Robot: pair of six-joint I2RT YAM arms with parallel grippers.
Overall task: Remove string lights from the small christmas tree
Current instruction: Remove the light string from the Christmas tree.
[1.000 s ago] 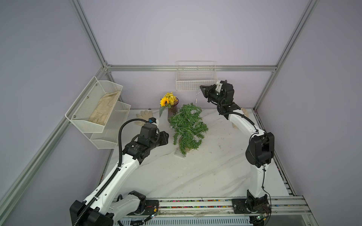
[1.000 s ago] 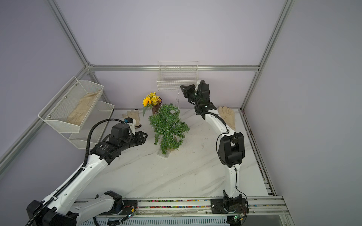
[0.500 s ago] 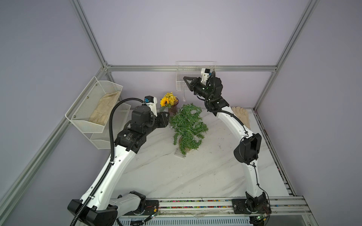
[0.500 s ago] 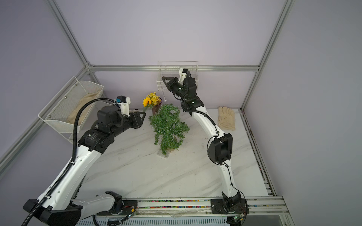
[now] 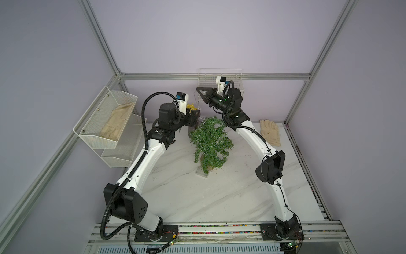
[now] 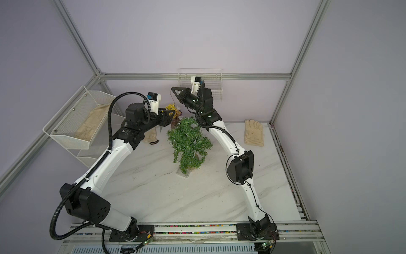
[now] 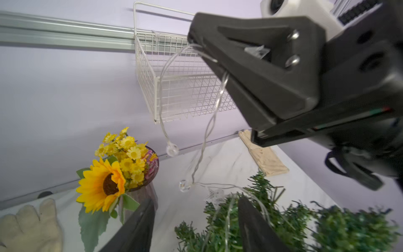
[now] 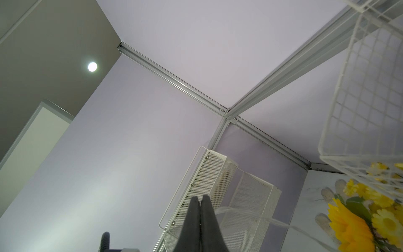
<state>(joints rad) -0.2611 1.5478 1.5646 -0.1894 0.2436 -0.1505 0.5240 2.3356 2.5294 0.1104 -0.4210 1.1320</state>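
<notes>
Clamping string lights (image 7: pixel 172 150), right fingers (image 7: pixel 261 72) hang above the tree (image 5: pixel 211 140).

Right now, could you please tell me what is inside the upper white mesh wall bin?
A beige fabric glove lies lengthwise inside the upper white mesh wall bin. Anything beneath the glove is covered by it and cannot be seen.

Left wrist view: the left tool (image 7: pixel 196 199) is cut by the picture's edge, only two fingertips in shot. The small christmas tree (image 7: pixel 229 220) blurs out toward one side. The string lights (image 7: pixel 205 135) vanish between the pressed-together jaws of the right tool (image 7: pixel 193 37). In both top views the strand is too thin to follow, and the left tool covers part of the vase (image 5: pixel 191 132).
</notes>
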